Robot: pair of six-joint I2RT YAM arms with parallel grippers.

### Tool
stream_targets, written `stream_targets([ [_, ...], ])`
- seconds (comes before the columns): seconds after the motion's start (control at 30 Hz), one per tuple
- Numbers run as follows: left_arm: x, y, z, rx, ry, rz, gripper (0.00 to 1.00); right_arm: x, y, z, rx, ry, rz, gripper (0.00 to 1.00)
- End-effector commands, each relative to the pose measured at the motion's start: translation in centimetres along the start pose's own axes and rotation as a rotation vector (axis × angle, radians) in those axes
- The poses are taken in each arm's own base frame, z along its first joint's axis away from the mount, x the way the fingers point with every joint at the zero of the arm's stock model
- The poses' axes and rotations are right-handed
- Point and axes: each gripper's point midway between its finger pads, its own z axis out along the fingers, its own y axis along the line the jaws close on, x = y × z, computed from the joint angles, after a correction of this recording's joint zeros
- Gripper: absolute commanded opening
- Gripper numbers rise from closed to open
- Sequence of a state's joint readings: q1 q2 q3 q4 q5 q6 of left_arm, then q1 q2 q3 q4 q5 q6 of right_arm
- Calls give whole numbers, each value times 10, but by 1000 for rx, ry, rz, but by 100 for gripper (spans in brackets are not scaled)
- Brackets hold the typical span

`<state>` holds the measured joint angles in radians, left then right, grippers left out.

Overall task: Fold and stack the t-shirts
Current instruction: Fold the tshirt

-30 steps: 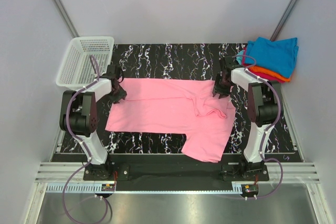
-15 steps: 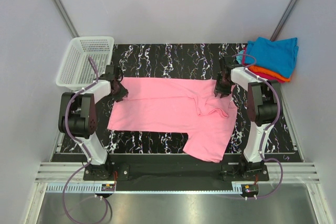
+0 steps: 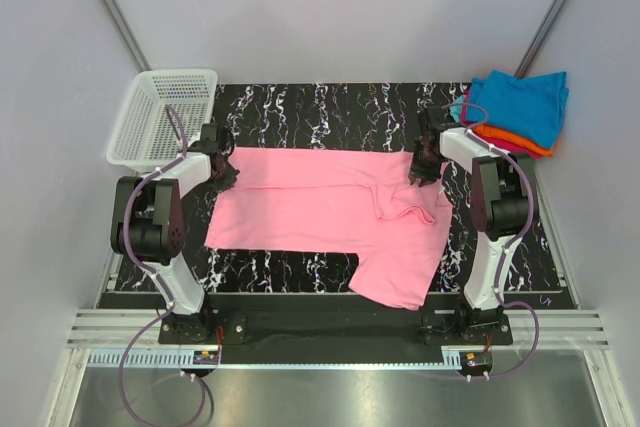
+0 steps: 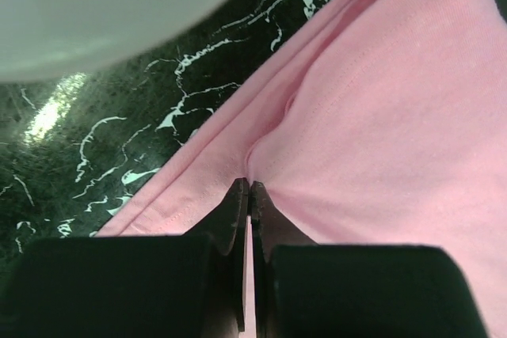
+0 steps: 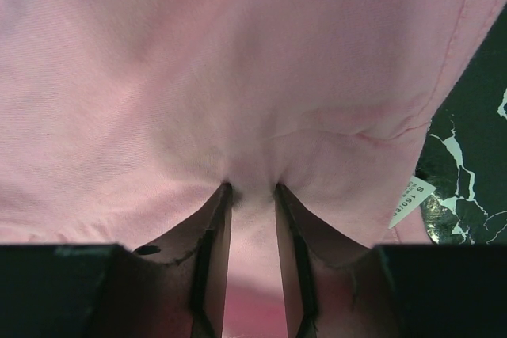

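Left fingers (image 4: pixel 235 215) pressed together on a thin ridge of the pink t-shirt (image 3: pixel 330 212) at its far left edge. Right fingers (image 5: pixel 212 223) closing on a thicker pinch beside the white neck label (image 5: pixel 412 199). The shirt lies crosswise on the marbled surface (image 3: pixel 330 102), one part lapping over the near edge. Likely step: lift the far edge and fold it toward the near side. Best done with both arms rising level and together, cloth taut between them, so no crease drags. Far right corner: folded stack, teal shirt (image 3: pixel 525 107) on top. Far left: mesh basket (image 3: pixel 160 117).
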<state>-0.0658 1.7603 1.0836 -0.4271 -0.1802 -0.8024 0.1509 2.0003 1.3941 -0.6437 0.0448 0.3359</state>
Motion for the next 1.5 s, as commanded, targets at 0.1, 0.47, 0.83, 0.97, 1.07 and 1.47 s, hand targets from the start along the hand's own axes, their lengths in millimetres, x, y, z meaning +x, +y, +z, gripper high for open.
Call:
stream_targets([
  [0.1, -33, 14, -24, -54, -152, -25, 0, 20, -26, 15, 107, 61, -15, 34],
  [0.47, -38, 24, -23, -121, -161, -20, 0, 25, -30, 17, 125, 75, -15, 32],
  [0.83, -34, 16, -24, -77, -137, -3, 44, 20, -22, -2, 84, 47, -4, 34],
  [0.97, -35, 9, -35, -18, -148, -5, 46, 6, -19, -29, 61, -25, 8, 37],
  [1.07, -33, -4, -44, 63, -141, 8, 47, 5, -24, -41, 81, -52, 31, 38],
  [1.47, 2, -68, -47, 268, -27, 169, 47, 0, -29, -19, 144, -38, 75, 41],
])
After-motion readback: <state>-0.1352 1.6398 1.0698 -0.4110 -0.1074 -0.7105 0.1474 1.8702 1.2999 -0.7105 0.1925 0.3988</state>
